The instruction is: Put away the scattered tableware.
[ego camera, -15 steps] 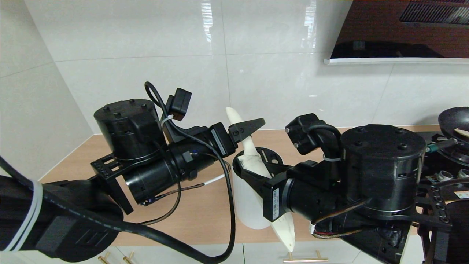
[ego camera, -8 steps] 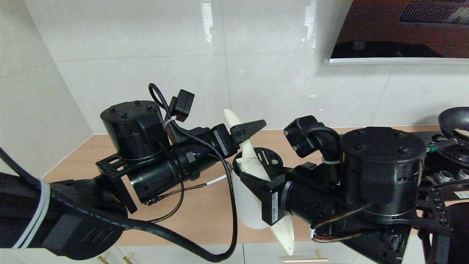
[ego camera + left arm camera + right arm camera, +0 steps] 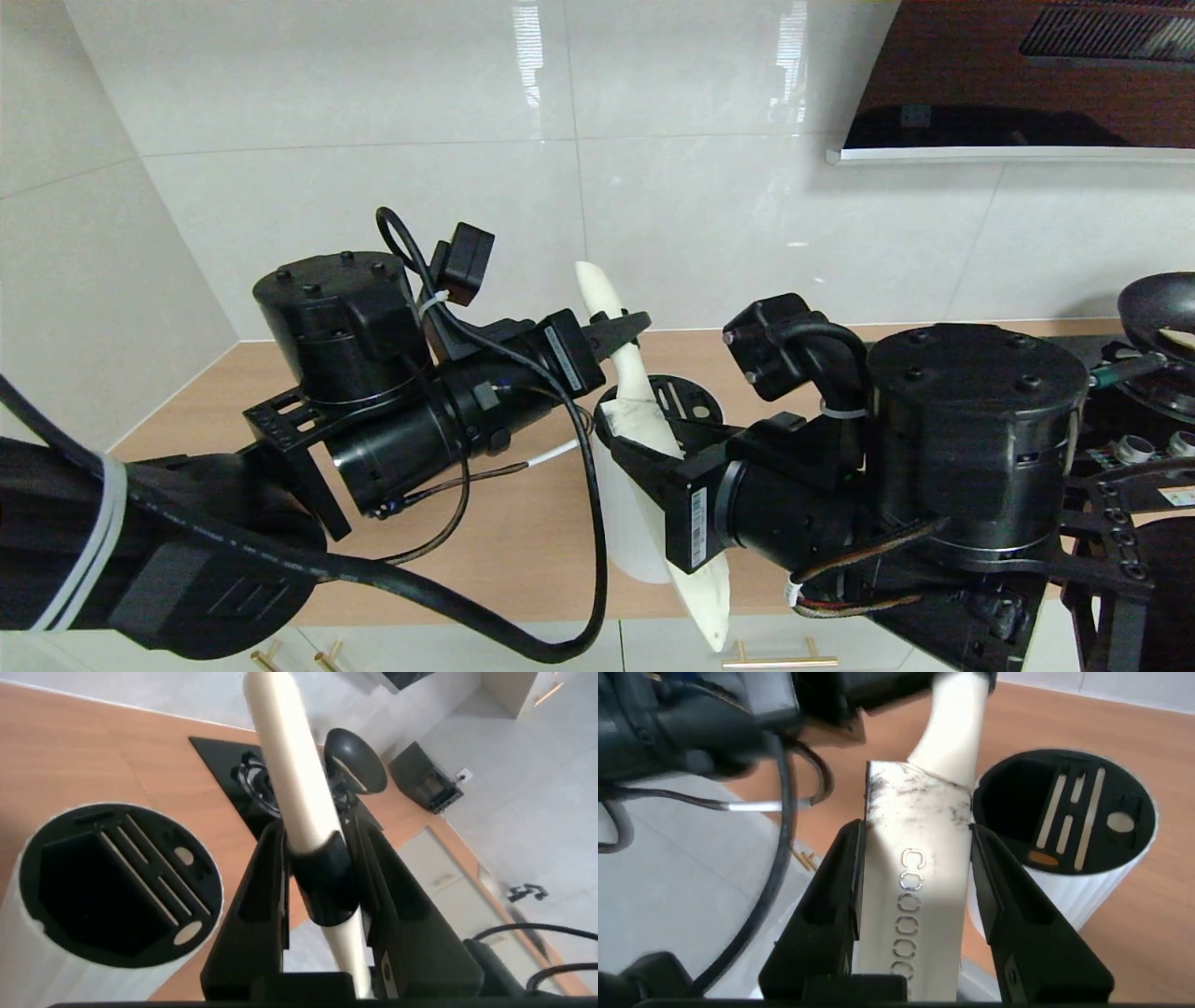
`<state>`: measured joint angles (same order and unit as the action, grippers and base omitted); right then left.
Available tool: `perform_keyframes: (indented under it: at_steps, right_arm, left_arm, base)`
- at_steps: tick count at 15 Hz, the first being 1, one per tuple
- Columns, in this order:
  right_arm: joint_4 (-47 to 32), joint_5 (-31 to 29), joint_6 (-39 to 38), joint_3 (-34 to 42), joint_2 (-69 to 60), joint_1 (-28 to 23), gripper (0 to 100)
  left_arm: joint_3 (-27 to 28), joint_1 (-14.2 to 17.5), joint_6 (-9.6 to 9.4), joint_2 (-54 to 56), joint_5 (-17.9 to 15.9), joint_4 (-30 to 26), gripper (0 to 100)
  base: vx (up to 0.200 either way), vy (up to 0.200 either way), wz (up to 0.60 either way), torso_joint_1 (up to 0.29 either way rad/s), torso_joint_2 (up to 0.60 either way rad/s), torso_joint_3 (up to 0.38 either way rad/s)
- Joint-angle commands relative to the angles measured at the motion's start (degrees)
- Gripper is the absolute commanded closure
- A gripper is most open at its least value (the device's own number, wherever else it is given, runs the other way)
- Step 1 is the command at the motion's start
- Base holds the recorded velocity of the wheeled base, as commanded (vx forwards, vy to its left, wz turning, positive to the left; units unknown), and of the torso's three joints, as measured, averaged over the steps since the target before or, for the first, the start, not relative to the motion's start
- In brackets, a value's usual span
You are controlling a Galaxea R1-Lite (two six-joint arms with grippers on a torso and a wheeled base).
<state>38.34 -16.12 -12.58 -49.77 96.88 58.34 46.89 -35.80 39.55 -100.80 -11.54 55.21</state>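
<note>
The white knife [image 3: 638,415] is up in the air, tilted: handle end high toward the wall, blade end low and nearer me. It sits just beside the white utensil holder [image 3: 621,532], apart from it as far as I can tell. R claw [image 3: 920,891] is closed flat on the scuffed blade near the neck. L claw [image 3: 320,887] is pinched round the handle farther up.

Looks like plastic: light, stiff, not fragile, prob. slick on the rounded handle, so it could swivel in a one-claw pinch. Best hold for dropping it in, I'd say, is the handle, w/ blade hanging over the black slotted insert [image 3: 93,896]. Wooden countertop [image 3: 523,532] underneath; dark pan [image 3: 1153,303] well apart on my R.
</note>
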Motion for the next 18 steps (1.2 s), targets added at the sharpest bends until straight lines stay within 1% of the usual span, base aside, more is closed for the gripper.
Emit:
perform_keyframes:
  at_steps: [1,5,6,9,11,15,16,17,18]
  right_arm:
    - [0.7,-0.6,0.0,-0.1,-0.1,-0.1,100]
    - [0.7,-1.0,-0.1,-0.1,-0.5,-0.2,100]
    - [0.7,-1.0,-0.8,-0.2,-0.5,-0.2,0]
    - [1.2,-1.5,-1.0,-0.1,-1.7,-0.5,0]
    - [1.0,-1.1,-0.7,-0.1,-6.6,-4.7,0]
    - [-0.4,-0.5,1.8,-0.1,-11.9,-11.9,0]
    - [-0.4,-0.5,2.1,-0.1,-11.9,-13.1,0]
    - [-0.4,-0.4,2.1,-0.1,-11.9,-13.3,0]
    - [-0.4,-0.5,2.2,0.0,-11.6,-13.3,0]
  left_arm:
    - [0.0,0.0,0.00,0.1,-0.1,0.0,100]
    - [0.0,0.0,0.09,0.2,-0.1,0.0,100]
    - [0.0,-0.1,0.09,0.0,-0.1,0.0,100]
    - [0.0,0.0,0.09,1.5,0.2,0.1,100]
    - [0.0,0.6,0.09,4.7,0.6,0.1,100]
    - [0.8,4.8,-0.61,10.4,0.2,0.1,100]
    - [0.8,5.5,-1.58,11.8,-0.1,0.1,100]
    - [0.8,6.0,-2.90,12.3,-0.3,0.1,100]
    - [0.8,7.2,-6.85,12.8,-0.8,0.2,100]
  base:
    - [0.000,0.000,0.00,0.000,0.00,0.000]
    - [0.000,0.000,0.00,0.000,0.00,0.000]
    - [0.000,0.000,0.00,0.000,0.00,0.000]
    - [0.000,0.000,0.00,0.000,0.00,0.000]
    - [0.000,0.000,0.00,0.000,0.00,0.000]
    - [0.000,0.000,0.00,0.000,0.00,0.000]
    - [0.000,0.000,0.00,0.000,0.00,0.000]
    - [0.000,0.000,0.00,0.000,0.00,0.000]
    - [0.000,0.000,0.00,0.000,0.00,0.000]
